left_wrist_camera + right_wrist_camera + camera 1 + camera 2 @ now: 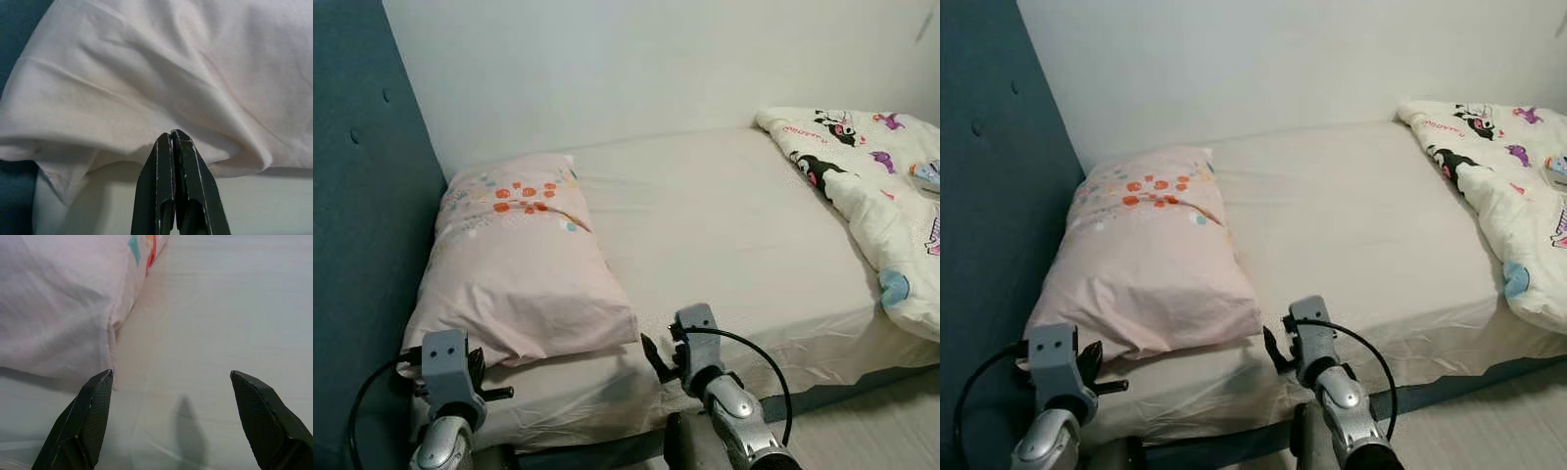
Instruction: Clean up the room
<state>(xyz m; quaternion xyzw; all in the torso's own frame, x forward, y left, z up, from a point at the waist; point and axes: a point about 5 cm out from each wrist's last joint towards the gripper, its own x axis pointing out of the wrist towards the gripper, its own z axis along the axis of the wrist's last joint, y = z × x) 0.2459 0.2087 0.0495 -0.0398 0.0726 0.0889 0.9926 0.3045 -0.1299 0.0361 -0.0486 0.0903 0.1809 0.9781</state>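
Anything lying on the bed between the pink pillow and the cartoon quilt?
Nothing: in the left eye view, only bare cream sheet stretches between the pillow and the quilt.

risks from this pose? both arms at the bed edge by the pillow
1. The left tool is shut with its tips at the pillow's near edge, holding nothing; pushing on may only shove the pillow.
2. The right tool is open over the bedsheet beside the pillow corner; closing there could pinch sheet instead.
3. The cartoon quilt lies bunched and hangs over the bed's near edge; it could slide off.
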